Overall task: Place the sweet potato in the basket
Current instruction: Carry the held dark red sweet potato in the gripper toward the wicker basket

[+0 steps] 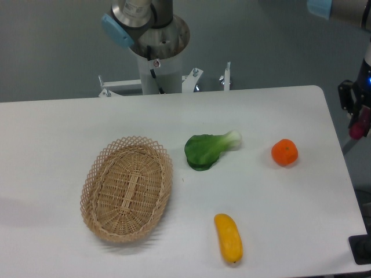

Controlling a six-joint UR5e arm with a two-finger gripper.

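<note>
Gripper (358, 119) hanging beyond the tabletop's (58, 124) right edge, jaws seemingly pinching the sweet potato (359, 128), a magenta lump half cut off. Still waiting empty near the left edge: basket (126, 188). Carry and drop remaining. Lying between along the way: orange (284, 152), bok choy (208, 150), yellow vegetable (228, 238).

Tan woven basket (127, 189); magenta sweet potato (359, 127); white table (58, 127).

We see a robotics lab: a bare white table (69, 116), a plain grey wall (58, 46), and the arm's metal mounting base (159, 63) behind it.
</note>
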